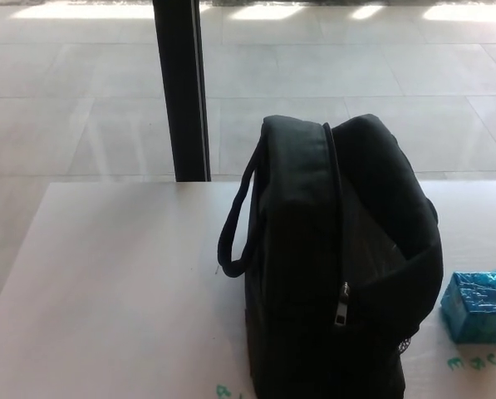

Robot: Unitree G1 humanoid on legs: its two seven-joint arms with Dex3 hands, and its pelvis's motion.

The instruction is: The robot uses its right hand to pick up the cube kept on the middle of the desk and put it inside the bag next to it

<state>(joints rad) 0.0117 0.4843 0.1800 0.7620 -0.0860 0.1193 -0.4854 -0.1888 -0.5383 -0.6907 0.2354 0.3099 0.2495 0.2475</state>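
A black bag (335,266) stands upright on the white desk (115,283), right of centre. Its zipper runs down the near face, with the pull (342,305) hanging low. A carry strap (235,224) loops out on its left side. A teal cube (478,305) wrapped in shiny film sits on the desk just right of the bag, close to the picture's right edge. Neither of my hands shows in the head view.
A black post (184,87) rises from the tiled floor behind the desk's far edge. Green marks (478,362) are drawn on the desk in front of the cube. The desk's left half is bare white surface.
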